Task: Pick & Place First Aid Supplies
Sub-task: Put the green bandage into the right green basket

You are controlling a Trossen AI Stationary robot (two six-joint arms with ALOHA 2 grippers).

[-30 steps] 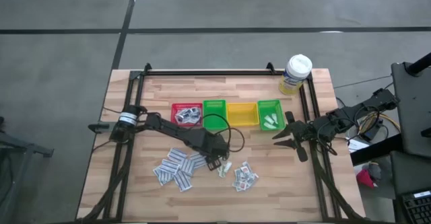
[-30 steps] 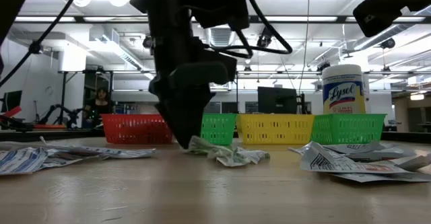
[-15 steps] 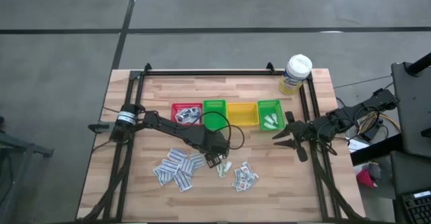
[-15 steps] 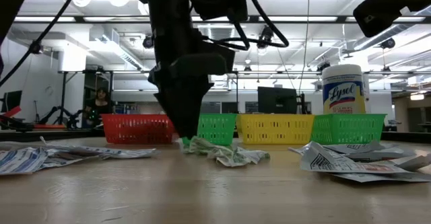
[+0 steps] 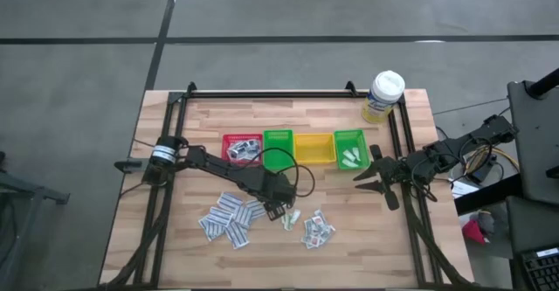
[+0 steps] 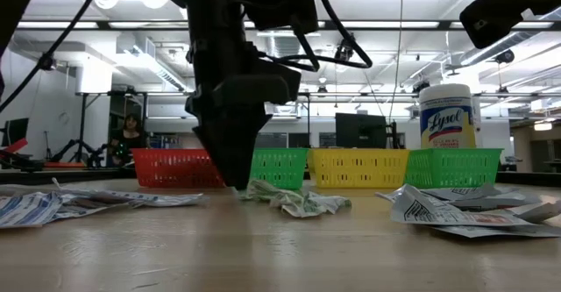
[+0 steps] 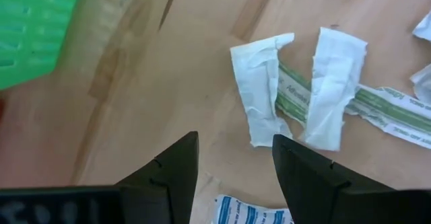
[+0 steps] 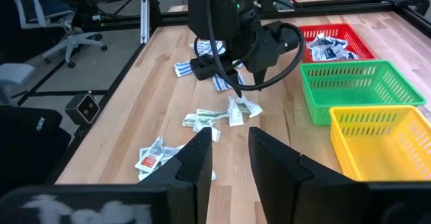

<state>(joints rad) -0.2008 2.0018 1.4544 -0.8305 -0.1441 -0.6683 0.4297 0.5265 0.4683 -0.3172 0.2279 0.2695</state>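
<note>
While packets point(image 5: 242, 149) fill the red bin point(image 5: 242, 148), the yellow bin point(image 5: 314, 148) stands bare.

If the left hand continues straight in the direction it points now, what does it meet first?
Probably the bare wooden table. The left hand is open and points down at it. The crumpled white packets with green print lie just beside that line, though depth is unclear.

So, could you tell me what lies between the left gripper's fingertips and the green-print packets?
Only bare wood, as the left wrist view shows: the open left gripper is apart from the green-print packets, with table between them.
</note>
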